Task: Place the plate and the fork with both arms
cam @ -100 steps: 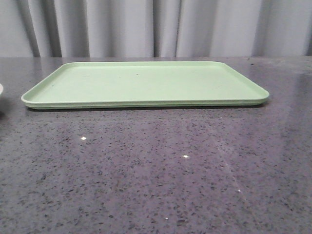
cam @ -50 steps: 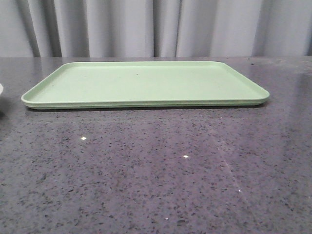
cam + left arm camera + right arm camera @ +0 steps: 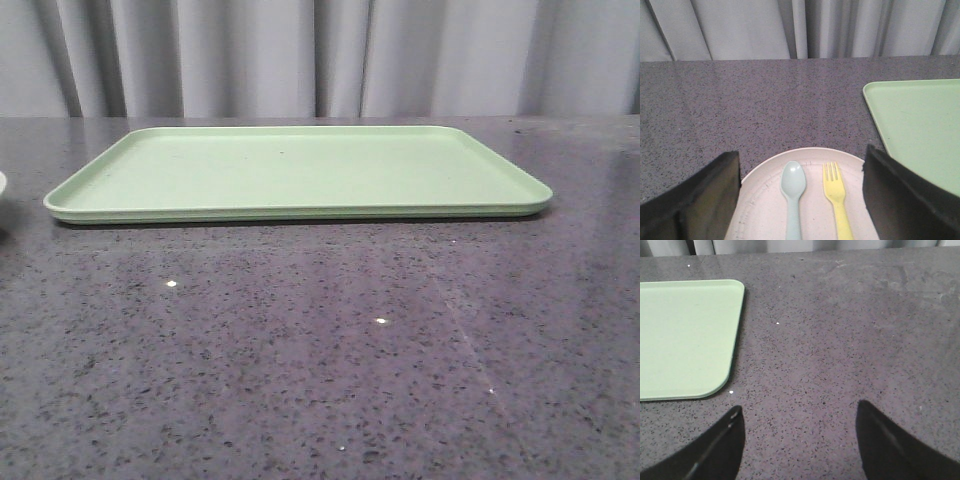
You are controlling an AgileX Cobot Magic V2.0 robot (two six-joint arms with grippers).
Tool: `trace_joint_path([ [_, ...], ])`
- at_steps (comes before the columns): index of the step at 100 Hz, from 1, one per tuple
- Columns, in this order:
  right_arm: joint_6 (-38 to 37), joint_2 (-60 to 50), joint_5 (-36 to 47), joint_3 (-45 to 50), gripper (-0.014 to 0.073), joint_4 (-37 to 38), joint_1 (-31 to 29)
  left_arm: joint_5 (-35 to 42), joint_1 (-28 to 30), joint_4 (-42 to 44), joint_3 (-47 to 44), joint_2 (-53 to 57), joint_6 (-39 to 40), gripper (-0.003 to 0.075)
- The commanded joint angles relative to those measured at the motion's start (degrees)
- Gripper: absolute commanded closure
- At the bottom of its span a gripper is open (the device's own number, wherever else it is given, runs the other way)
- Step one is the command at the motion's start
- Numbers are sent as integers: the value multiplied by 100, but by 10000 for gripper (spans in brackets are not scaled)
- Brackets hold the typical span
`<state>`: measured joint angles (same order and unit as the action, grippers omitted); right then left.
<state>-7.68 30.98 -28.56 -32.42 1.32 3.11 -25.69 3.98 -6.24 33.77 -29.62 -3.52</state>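
Low in the left wrist frame, the yellow fork [image 3: 836, 199] lies on the plate [image 3: 765, 200] beside a spoon [image 3: 792, 197], tines toward the curtain [image 3: 790, 27], between the spread-apart left gripper [image 3: 800, 200] fingers, while the right gripper [image 3: 799, 442] gapes over speckled grey table [image 3: 840, 340] beside the green tray [image 3: 685, 335].

left claw [image 3: 800, 200] spread | plate [image 3: 760, 200]: fork [image 3: 836, 197], spoon [image 3: 792, 192] | tray [image 3: 920, 125] beside

even soft light, small tabletop [image 3: 300, 350] glints

My front camera looks low across the speckled grey stone counter [image 3: 320, 350]; both wrist cameras, closer, share its flat light-green rectangular tray [image 3: 300, 170].
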Motion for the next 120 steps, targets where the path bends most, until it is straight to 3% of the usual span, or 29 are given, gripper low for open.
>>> trace_joint_path([
  [1, 53, 65, 345, -182, 106, 8, -27, 243, -1, -4, 278, -65, 41, 230],
  [11, 53, 65, 267, -182, 106, 8, -27, -205, -1, 69, 508, -214, 106, 230],
  [33, 53, 65, 239, -182, 106, 8, -27, -1109, -1, 1410, 1276, -957, 1380, 230],
  [57, 53, 65, 215, -182, 106, 8, -27, -1322, 120, 1422, 1734, -1798, 1380, 230],
  [72, 53, 65, 215, -182, 106, 8, -27, -1353, 736, 1422, 1739, -2229, 1356, 230],
  [88, 53, 65, 215, -182, 106, 8, -27, -1288, 1199, 1124, 1739, -2546, 695, 230],
  [120, 53, 65, 180, -182, 106, 8, -27, -1304, 1260, 1090, 1743, -3503, 462, 230],
])
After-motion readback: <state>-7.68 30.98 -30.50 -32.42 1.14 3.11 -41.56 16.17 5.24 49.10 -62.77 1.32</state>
